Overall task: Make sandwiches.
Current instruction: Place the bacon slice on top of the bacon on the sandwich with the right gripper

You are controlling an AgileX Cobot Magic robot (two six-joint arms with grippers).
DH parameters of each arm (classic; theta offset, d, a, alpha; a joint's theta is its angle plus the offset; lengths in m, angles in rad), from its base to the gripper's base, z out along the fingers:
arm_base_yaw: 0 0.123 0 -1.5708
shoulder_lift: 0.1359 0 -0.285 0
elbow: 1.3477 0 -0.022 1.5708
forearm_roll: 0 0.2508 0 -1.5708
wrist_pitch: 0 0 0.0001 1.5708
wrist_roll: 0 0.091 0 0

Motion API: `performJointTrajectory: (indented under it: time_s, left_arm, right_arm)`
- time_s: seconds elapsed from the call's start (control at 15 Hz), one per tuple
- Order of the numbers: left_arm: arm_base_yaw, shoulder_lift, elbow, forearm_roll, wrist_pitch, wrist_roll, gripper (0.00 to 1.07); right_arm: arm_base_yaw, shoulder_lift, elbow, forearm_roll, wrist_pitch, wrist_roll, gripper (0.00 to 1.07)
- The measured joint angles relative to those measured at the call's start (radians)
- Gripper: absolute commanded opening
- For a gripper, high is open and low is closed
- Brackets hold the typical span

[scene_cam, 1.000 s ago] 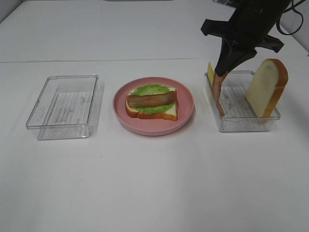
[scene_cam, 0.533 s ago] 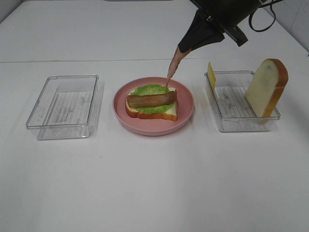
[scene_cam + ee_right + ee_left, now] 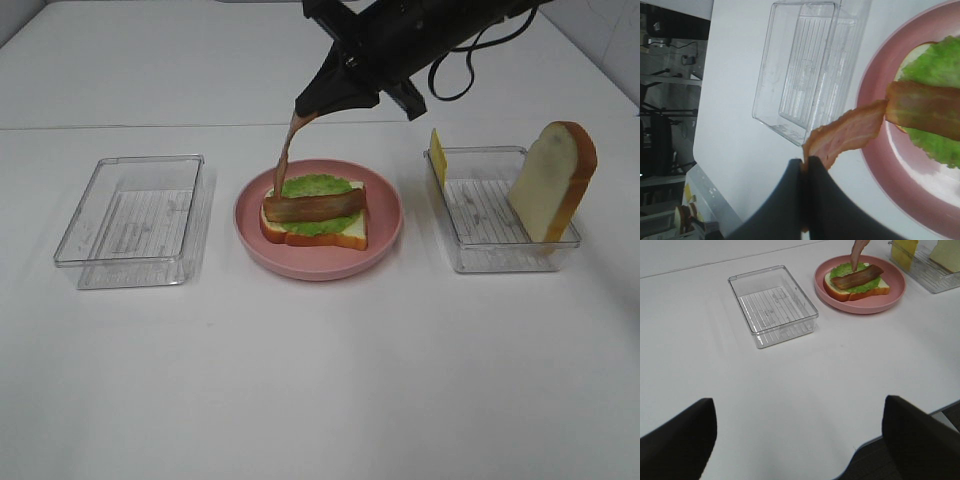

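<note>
**Bacon strip pinched over the plate's edge**

Your right gripper [image 3: 805, 164] has its dark fingers [image 3: 827, 200] pressed together on one end of the hanging bacon strip [image 3: 850, 132]. The rest of that strip stretches from the gripper toward the pink plate [image 3: 874, 85] and crosses its rim. The free end meets the end of the second bacon strip [image 3: 925, 110], though you cannot tell whether the two touch. That second strip lies flat on the lettuce [image 3: 935, 67] inside the plate, with the bread slice [image 3: 914, 54] showing white at the lettuce's edge. The clear tray [image 3: 805, 65] sits near the plate on the white table [image 3: 735, 100].
</note>
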Motion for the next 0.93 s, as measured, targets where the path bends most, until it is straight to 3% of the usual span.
performJointTrajectory:
  time_s: [0.4,0.93]
  left_arm:
    - [0.000,0.000,0.000,0.000,0.000,0.000,0.85]
    - [0.000,0.000,0.000,0.000,0.000,0.000,0.85]
  right_arm:
    - [0.000,0.101,0.000,0.349,-0.003,-0.190,0.00]
    - [0.012,0.183,0.000,0.425,-0.017,-0.232,0.00]
